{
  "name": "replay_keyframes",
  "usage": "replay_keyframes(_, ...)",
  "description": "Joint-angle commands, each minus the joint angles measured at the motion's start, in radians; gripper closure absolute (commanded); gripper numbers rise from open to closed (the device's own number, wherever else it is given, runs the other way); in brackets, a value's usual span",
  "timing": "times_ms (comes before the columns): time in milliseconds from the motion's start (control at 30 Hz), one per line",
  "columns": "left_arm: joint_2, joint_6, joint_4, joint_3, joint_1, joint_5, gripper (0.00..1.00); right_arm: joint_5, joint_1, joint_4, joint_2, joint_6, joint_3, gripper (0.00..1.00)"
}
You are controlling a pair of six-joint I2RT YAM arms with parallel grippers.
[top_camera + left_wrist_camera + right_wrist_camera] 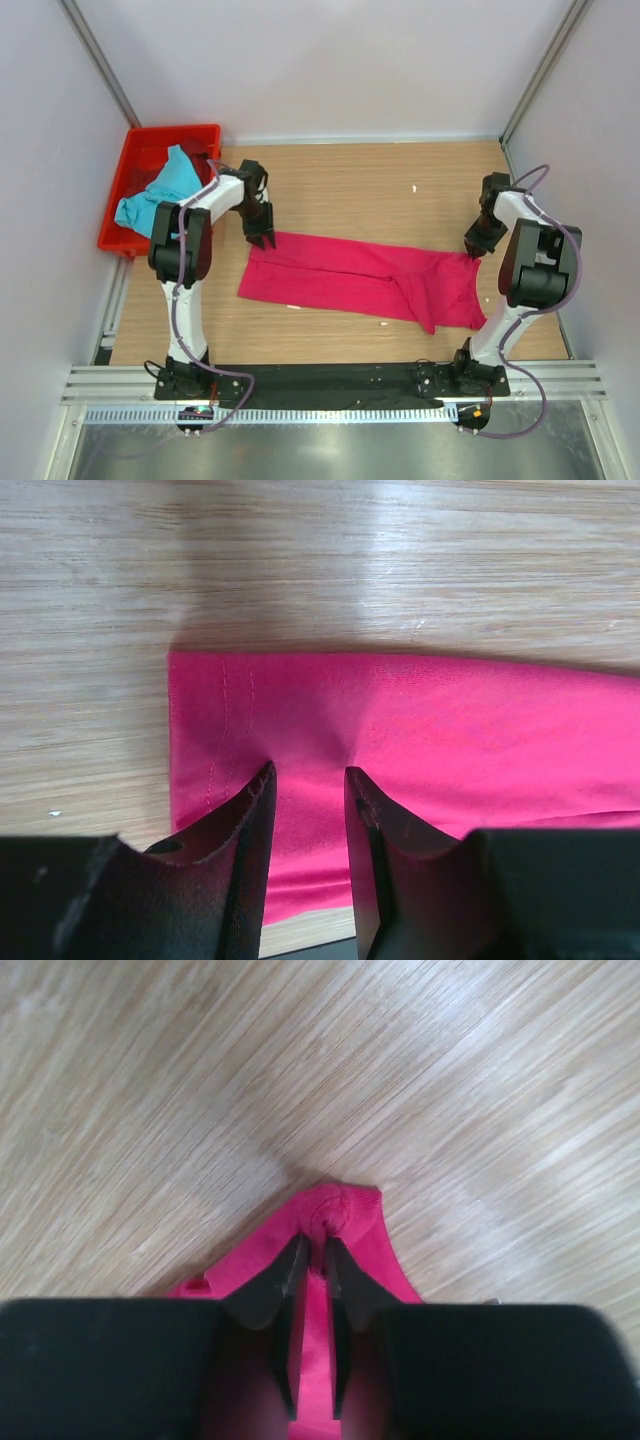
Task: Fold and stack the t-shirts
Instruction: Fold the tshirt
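Observation:
The magenta-pink t-shirt lies as a long folded strip across the wooden table. My left gripper stands on its far left corner. In the left wrist view its fingertips press on the pink cloth with a clear gap between them, and the cloth creases slightly there. My right gripper is at the strip's far right corner. Its jaws are nearly together, with a bunched corner of pink cloth pinched between the tips. The turquoise-blue t-shirt lies crumpled in the red crate.
The red plastic crate stands at the back left, against the left wall. White walls close in the table on three sides. Bare wood lies behind the pink shirt. A black strip runs along the near edge between the arm bases.

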Motion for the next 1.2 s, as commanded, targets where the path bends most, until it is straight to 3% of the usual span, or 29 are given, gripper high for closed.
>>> replay_keyframes(0,0.038,-0.002,0.016,0.028,0.002,-0.043,0.64,0.008,-0.007,0.076,0.024,0.026,-0.01,0.9)
replay_keyframes(100,0.055,0.001,0.02,0.033,0.004,-0.068,0.65,0.04,-0.007,0.133,0.066,0.027,0.06,0.99)
replay_keyframes(367,0.074,-0.006,0.023,0.065,0.007,-0.118,0.65,0.069,-0.007,0.096,0.28,0.02,0.371,0.98)
replay_keyframes(433,0.046,-0.006,0.017,0.07,0.007,-0.131,0.58,0.087,-0.007,0.014,0.302,0.007,0.425,0.89)
replay_keyframes(467,0.006,-0.008,0.007,0.074,0.005,-0.131,0.55,0.095,-0.004,-0.019,0.302,0.003,0.462,0.71)
replay_keyframes(500,-0.017,-0.008,0.002,0.076,0.004,-0.126,0.52,0.104,-0.006,-0.075,0.291,-0.002,0.473,0.61)
replay_keyframes(600,-0.101,-0.009,-0.029,0.088,-0.016,-0.105,0.45,0.149,-0.003,-0.209,0.196,0.006,0.469,0.37)
replay_keyframes(667,-0.143,-0.009,-0.045,0.085,-0.044,-0.097,0.44,0.109,-0.003,-0.237,0.103,0.017,0.366,0.3)
replay_keyframes(833,-0.268,-0.008,-0.033,0.03,-0.136,-0.039,0.45,-0.153,0.01,-0.199,-0.298,0.076,-0.016,0.3)
replay_keyframes(900,-0.294,-0.012,-0.009,-0.01,-0.154,-0.005,0.48,-0.306,0.011,-0.133,-0.4,0.119,-0.21,0.35)
replay_keyframes(1033,-0.299,-0.014,0.017,-0.033,-0.202,0.061,0.51,-0.373,0.013,-0.027,-0.575,0.184,-0.429,0.5)
replay_keyframes(1167,-0.279,-0.012,0.027,0.002,-0.249,0.112,0.52,-0.417,0.011,0.088,-0.571,0.222,-0.555,0.62)
